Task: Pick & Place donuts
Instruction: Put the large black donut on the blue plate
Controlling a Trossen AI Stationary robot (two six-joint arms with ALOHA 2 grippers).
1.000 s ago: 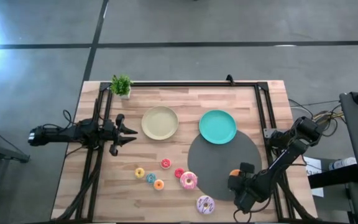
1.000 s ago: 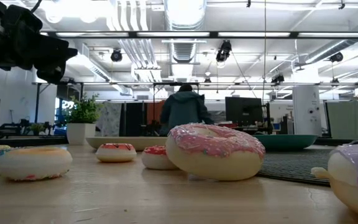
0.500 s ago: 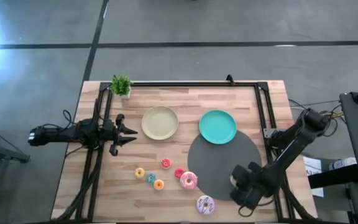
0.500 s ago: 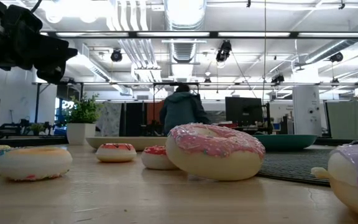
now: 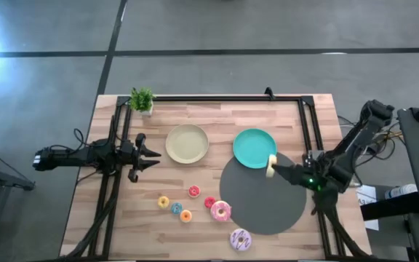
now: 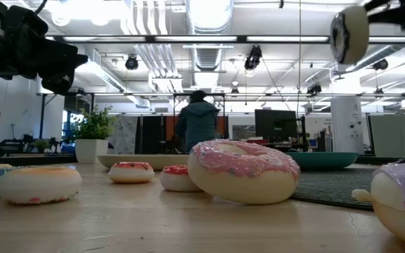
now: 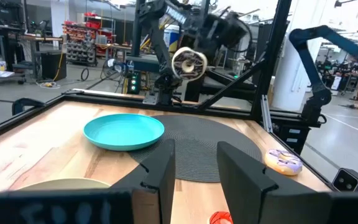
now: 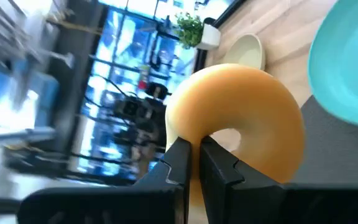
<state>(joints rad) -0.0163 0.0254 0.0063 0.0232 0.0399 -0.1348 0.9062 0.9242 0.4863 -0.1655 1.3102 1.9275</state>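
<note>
My right gripper (image 5: 276,169) is shut on a pale orange ring donut (image 8: 238,134), held high over the dark round mat (image 5: 262,204) beside the teal plate (image 5: 254,148). In the low view this donut (image 6: 349,34) hangs far above the table. A pink donut (image 5: 221,211) and a lilac sprinkled donut (image 5: 240,239) lie flat on the wood. So do several small donuts, among them a yellow (image 5: 164,201) and a red (image 5: 194,191). At the table's left my left gripper (image 5: 151,154) stands open with nothing between its fingers. My right gripper pinches the orange donut's ring (image 8: 185,134) between its two fingers, beside the hole. The fingers come about level from the table's right. The donut stands on edge, lifted clear of the mat and the plate.
A beige plate (image 5: 187,143) lies left of the teal one. A small potted plant (image 5: 142,100) stands at the far left corner. A black frame (image 5: 308,124) runs along the table's edges. Beyond the table a person (image 6: 197,123) stands in the room.
My right gripper has taken the orange donut from the mat's near right part. It has lifted the donut clear and carried it up and toward the far edge, to the teal plate's rim. The donut now stands on edge.
</note>
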